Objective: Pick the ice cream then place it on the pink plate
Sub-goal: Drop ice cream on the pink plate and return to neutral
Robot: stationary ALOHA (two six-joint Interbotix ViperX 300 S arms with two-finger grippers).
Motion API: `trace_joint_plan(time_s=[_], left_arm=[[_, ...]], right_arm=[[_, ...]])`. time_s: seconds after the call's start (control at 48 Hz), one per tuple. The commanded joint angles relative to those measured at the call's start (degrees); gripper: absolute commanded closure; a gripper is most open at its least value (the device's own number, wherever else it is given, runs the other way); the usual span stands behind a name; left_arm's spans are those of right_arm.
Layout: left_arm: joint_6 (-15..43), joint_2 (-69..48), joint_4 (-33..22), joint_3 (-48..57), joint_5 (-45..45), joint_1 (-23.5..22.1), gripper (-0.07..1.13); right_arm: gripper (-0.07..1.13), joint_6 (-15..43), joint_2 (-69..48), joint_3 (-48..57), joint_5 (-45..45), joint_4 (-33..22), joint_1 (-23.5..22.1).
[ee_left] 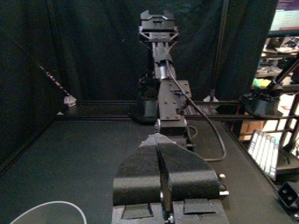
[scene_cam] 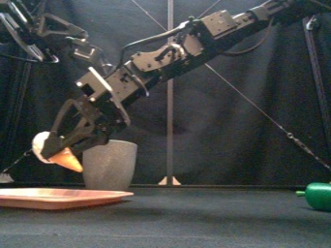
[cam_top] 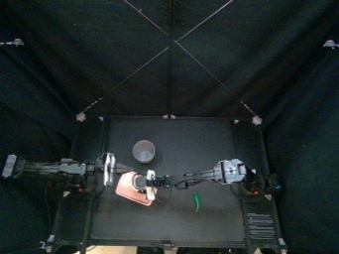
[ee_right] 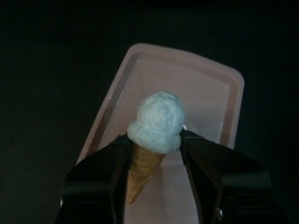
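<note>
Placing step: right gripper (ee_right: 160,171) clamps the ice cream (ee_right: 158,127) above the pink plate (ee_right: 216,87); next, lower and release; left gripper (ee_left: 163,153) rests closed, left.

Right arm (cam_top: 212,177) reaches in past the middle and slopes down toward the left. The right gripper (ee_right: 158,164) hangs in the air, jaws pinched on the ice cream (ee_right: 159,125) (cone end down). Left arm (cam_top: 54,168) sits raised on its own side, left gripper (ee_left: 165,179) with jaws pressed together.

A robotics lab booth: black curtains (cam_top: 79,60) enclose a small black worktop (cam_top: 212,216), with left arm (cam_top: 54,169) and right arm (cam_top: 228,174) mounted beside it.
</note>
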Motion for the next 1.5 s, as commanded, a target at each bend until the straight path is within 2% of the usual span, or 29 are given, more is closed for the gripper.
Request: trace_joint_plan(time_s=[0.021,0.146,0.229,0.396,0.5,0.792,0.938,1.5], left_arm=[[0.0,0.0,0.1,-0.7,-0.4,0.0,1.09],[0.1,-0.2,0.1,-0.6,-0.4,0.0,1.09],[0.1,-0.2,0.1,-0.6,-0.4,0.1,1.09],[0.1,-0.2,0.1,-0.5,-0.4,0.1,1.09],[0.1,-0.3,0.1,-0.5,-0.4,0.1,1.09],[0.1,-0.5,0.2,-0.3,-0.2,0.1,1.09],[0.1,-0.7,0.1,0.0,-0.2,0.4,1.09],[0.0,-1.1,0.1,0.4,0.0,0.9,1.09]], right_arm=[[0.3,-0.1,-0.8,-3.5,0.5,-0.2,0.0],[0.1,0.1,-1.0,-3.0,1.1,0.0,0.0],[0.03,0.1,-1.8,-2.1,1.0,0.0,-0.2],[0.03,0.1,-5.2,0.6,-0.2,-0.2,-0.4],[0.03,0.1,-10.9,5.9,-1.1,-0.2,-1.0],[0.03,-0.1,-32.6,31.0,-14.7,3.5,-3.9],[0.03,-0.3,-42.5,40.7,-19.1,3.6,-4.3],[0.03,-0.3,-79.2,61.8,-23.0,2.6,-3.6]])
